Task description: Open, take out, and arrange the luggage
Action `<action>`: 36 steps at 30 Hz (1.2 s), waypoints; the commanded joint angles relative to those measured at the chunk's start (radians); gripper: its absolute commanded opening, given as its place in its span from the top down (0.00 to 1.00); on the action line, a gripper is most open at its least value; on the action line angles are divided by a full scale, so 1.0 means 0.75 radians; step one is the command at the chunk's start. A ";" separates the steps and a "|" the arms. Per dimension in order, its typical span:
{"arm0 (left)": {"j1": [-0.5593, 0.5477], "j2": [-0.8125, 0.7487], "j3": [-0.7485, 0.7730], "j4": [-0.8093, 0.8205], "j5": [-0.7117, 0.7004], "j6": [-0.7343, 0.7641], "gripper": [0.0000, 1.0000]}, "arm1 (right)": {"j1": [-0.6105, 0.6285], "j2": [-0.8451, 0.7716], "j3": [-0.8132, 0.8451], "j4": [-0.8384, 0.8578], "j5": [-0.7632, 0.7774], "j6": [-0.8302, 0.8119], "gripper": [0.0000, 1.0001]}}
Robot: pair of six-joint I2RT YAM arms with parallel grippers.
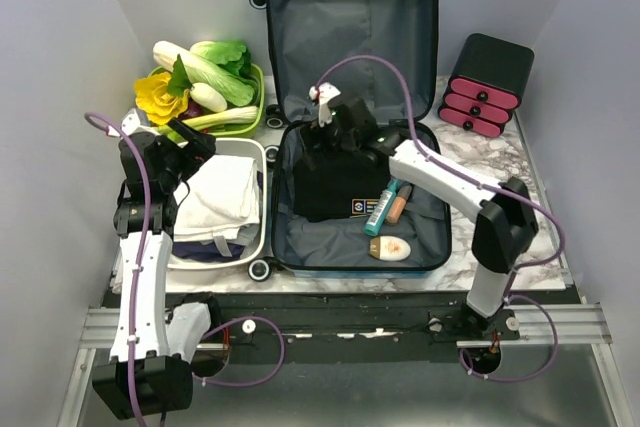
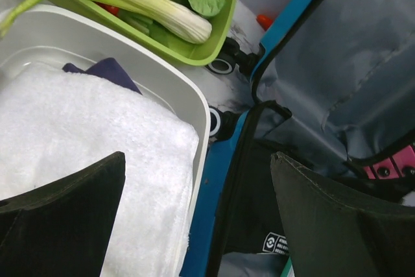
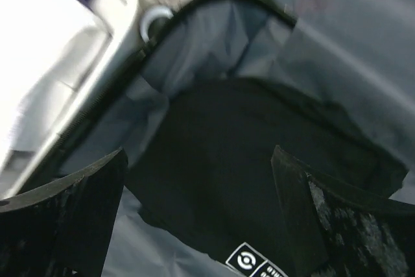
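As laid out on the desk [image 1: 530,162]: one luggage [image 1: 350,27], centre, open, lid upright at rear, holding one black pouch [image 1: 335,192] and three toiletry containers [image 1: 390,248]; one white tub [image 1: 262,209] with one towel [image 1: 222,197], against its left edge; one green tray [image 1: 258,107]; one drawer box [image 1: 490,62], bare desk beside; left pincer [image 2: 198,157] over the towel, right pincer [image 3: 198,154] over the pouch, both wide, empty.

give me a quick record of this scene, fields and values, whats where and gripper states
suitcase: open, lid propped upright at the back
inside suitcase: black folded cloth, teal tube, brown tube, cream bottle
white bin: left of suitcase, holds white towel
green tray: vegetables, behind bin
left gripper: open, above the bin
right gripper: open, over black cloth
drawer box: right rear
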 commanded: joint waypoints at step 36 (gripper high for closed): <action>-0.070 0.056 -0.008 0.068 0.372 0.133 0.01 | 0.045 0.160 -0.193 0.172 0.312 0.217 0.99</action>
